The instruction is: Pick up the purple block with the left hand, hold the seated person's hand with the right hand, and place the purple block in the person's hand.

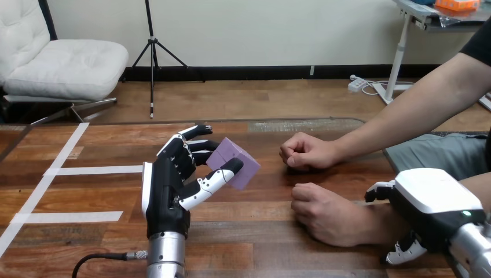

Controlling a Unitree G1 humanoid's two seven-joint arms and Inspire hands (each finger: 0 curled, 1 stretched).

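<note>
My left hand (168, 191) is at the table's middle left, with its thumb and fingers curled round the purple block (234, 162), which is tilted. The person's nearer hand (324, 214) rests palm down on the table to the right of the block, fingers curled in. My right hand (434, 205) sits over that arm's wrist, with a finger showing above the wrist and the thumb (405, 250) below it. The person's farther hand (307, 152) lies as a loose fist on the table behind.
White tape strips (95, 170) cross the wooden table (272, 249) at the left. The person's farther forearm (405, 116) reaches in from the upper right. A gap of bare table lies between the block and both of the person's hands.
</note>
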